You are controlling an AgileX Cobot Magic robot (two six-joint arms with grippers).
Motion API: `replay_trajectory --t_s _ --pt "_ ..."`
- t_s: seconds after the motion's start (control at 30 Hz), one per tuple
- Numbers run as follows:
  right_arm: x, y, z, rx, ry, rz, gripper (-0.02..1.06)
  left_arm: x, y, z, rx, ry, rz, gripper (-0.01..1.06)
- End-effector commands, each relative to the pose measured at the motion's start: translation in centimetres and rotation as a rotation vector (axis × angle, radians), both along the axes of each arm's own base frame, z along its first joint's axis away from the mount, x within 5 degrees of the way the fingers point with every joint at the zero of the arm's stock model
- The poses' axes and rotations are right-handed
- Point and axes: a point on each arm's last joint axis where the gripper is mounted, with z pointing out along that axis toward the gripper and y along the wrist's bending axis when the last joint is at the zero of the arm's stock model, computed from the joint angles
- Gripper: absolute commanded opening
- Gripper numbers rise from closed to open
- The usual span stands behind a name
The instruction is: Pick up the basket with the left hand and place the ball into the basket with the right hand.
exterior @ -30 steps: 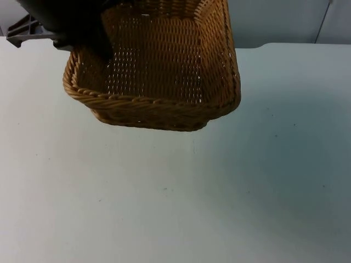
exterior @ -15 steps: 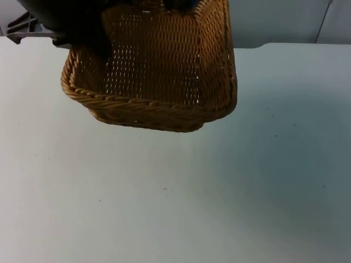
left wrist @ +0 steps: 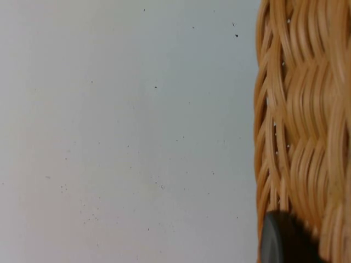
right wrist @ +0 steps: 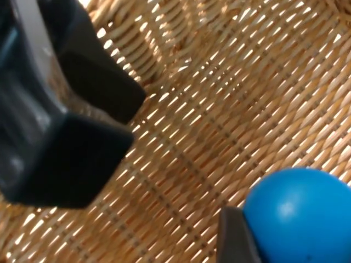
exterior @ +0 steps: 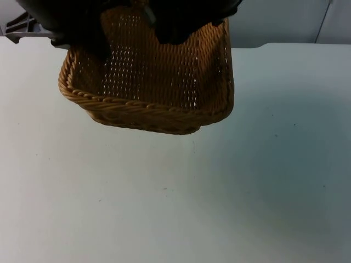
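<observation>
The brown wicker basket (exterior: pixel 148 104) hangs above the table, tilted toward the camera. My left gripper (exterior: pixel 90 43) is shut on its far left rim; one black fingertip (left wrist: pixel 285 241) presses the woven wall (left wrist: pixel 301 126), and its inner finger (right wrist: pixel 82 109) stands inside the basket. My right gripper (exterior: pixel 176 28) reaches over the far side of the basket, shut on the blue ball (right wrist: pixel 299 213). A black fingertip (right wrist: pixel 236 241) lies against the ball's side. The ball hangs just above the basket's woven floor (right wrist: pixel 208 120).
The white table (exterior: pixel 219 192) spreads below and in front of the basket. The grey partition wall (exterior: pixel 285 19) stands behind it.
The right arm has come in from above and now hangs over the far part of the basket. The basket has shifted slightly to the left.
</observation>
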Motion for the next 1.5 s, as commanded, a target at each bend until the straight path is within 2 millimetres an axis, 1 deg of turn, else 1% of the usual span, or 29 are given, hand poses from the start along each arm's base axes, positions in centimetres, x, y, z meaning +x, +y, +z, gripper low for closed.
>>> replay_trajectory --t_s 0.0,0.07,0.1,0.13,0.23,0.27,0.33,0.37,0.4,0.43,0.5,0.53,1.0,1.13,1.17,1.2,1.23,1.33,1.37,1.47 --pt "0.1 0.2 0.1 0.013 -0.016 0.002 0.07 0.0 0.0 0.7 -0.019 -0.023 0.013 0.0" --pt "0.1 0.2 0.1 0.012 -0.017 0.004 0.16 0.0 0.0 0.6 -0.019 -0.022 0.013 0.0" --pt "0.1 0.2 0.1 0.012 -0.017 0.004 0.16 0.0 0.0 0.6 -0.019 -0.022 0.013 0.0" --pt "0.1 0.2 0.1 0.005 -0.02 0.012 0.25 0.0 0.0 0.6 -0.019 -0.022 0.013 0.0" --pt "0.1 0.2 0.1 0.002 -0.022 0.016 0.48 0.0 0.0 0.6 -0.019 -0.021 0.012 0.0" --pt "0.1 0.2 0.1 0.002 -0.022 0.016 0.48 0.0 0.0 0.6 -0.019 -0.021 0.012 0.0" --pt "0.1 0.2 0.1 -0.005 -0.027 0.026 0.61 0.0 0.0 0.6 -0.019 -0.021 0.012 0.0" --pt "0.1 0.2 0.1 -0.005 -0.028 0.028 0.72 0.0 0.0 0.6 -0.019 -0.021 0.012 0.0" --pt "0.1 0.2 0.1 -0.011 -0.031 0.035 0.86 0.0 0.0 0.6 -0.019 -0.02 0.012 0.0" --pt "0.1 0.2 0.1 -0.011 -0.031 0.035 0.86 0.0 0.0 0.6 -0.019 -0.02 0.012 0.0" --pt "0.1 0.2 0.1 -0.017 -0.036 0.044 1.03 0.0 0.0 0.6 -0.019 -0.018 0.011 0.0" --pt "0.1 0.2 0.1 -0.016 -0.038 0.044 1.05 0.0 0.0 0.6 -0.019 -0.016 0.01 0.0" --pt "0.1 0.2 0.1 -0.017 -0.039 0.046 1.05 -0.1 0.0 0.6 -0.019 -0.006 0.007 0.0" --pt "-0.1 0.1 0.6 -0.015 -0.034 0.041 1.05 -0.1 0.0 0.6 -0.019 -0.002 0.006 0.0" --pt "-0.3 -0.1 1.1 -0.013 -0.036 0.041 1.05 -0.1 0.0 0.6 -0.019 -0.002 0.006 0.0" --pt "-0.6 -0.3 1.9 -0.005 -0.047 0.041 1.05 -0.1 0.0 0.6 -0.019 -0.002 0.006 0.0" --pt "-0.6 -0.3 1.9 -0.005 -0.047 0.041 1.05 -0.1 0.0 0.6 -0.019 -0.002 0.006 0.0" --pt "-1.4 -0.9 4.5 0.026 -0.087 0.038 1.05 -0.1 0.0 0.6 -0.019 -0.002 0.006 0.0" --pt "-1.4 -0.9 4.5 0.026 -0.087 0.038 1.05 -0.1 0.0 0.6 -0.019 -0.002 0.006 0.0" --pt "-2.7 -1.8 7.2 0.062 -0.103 0.017 1.05 -0.1 0.0 0.6 -0.019 -0.002 0.006 0.0"
